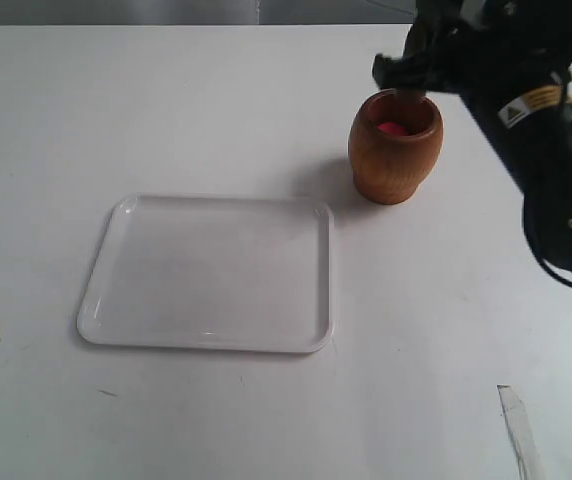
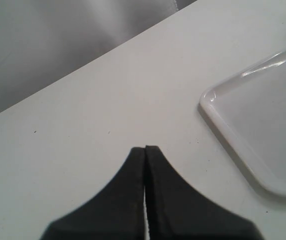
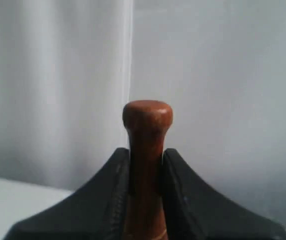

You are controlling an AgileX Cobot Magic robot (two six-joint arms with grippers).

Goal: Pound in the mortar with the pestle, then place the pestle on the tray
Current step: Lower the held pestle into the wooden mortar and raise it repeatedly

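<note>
Right hand [image 3: 146,155] clamps the reddish-brown pestle [image 3: 147,117], knob up, shaft upright into the brown mortar [image 1: 394,155]; left hand [image 2: 145,150] pinched shut.

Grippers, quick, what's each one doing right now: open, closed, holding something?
Left gripper: closed, holding nothing, beside the tray.
Right gripper: closed on the pestle handle, over the mortar.
</note>
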